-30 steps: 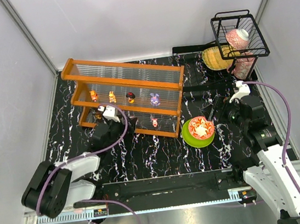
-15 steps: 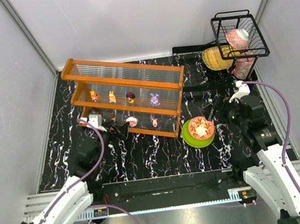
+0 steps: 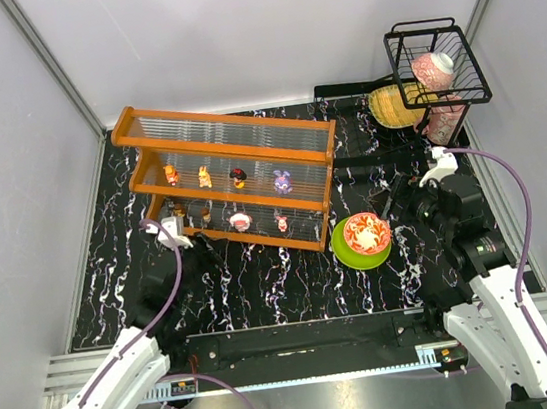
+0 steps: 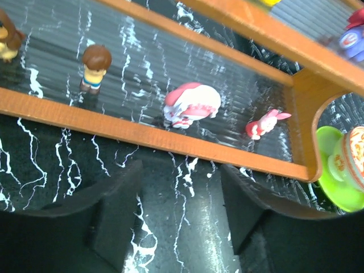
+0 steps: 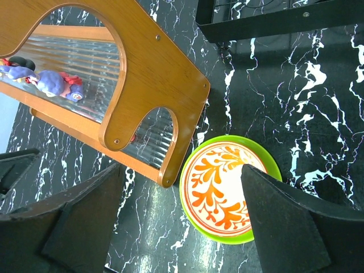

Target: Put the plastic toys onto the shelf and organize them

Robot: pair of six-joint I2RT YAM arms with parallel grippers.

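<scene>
From the top view, the shelf [image 3: 229, 135] stood on the black marbled worktop [image 3: 294, 282] toward the far left, with a row of plastic toys [image 3: 239, 177] on one tier and more on the tier below. The left end effector [image 3: 208, 256] sat low just in front of the shelf's lower rail, apart from it. The right end effector [image 3: 394, 201] hung beside a green plate [image 3: 346, 253] bearing a red-patterned bowl [image 3: 366, 233], which stood just off the shelf's right end. A black wire basket [image 3: 436, 62] stood at the far right. The left wrist view showed that end effector's fingers [image 4: 108, 210] spread wide with only worktop between them. Beyond them, on the lowest tier, a brown-haired figurine [image 4: 94, 67] stood upright, a pink-and-white toy [image 4: 190, 105] lay near the front rail, and a small pink toy [image 4: 266, 122] stood upright near the end panel. The right wrist view showed the other end effector likewise wide open and empty above the bowl and plate, with a purple toy [image 5: 51, 82] visible through the shelf's end panel
</scene>
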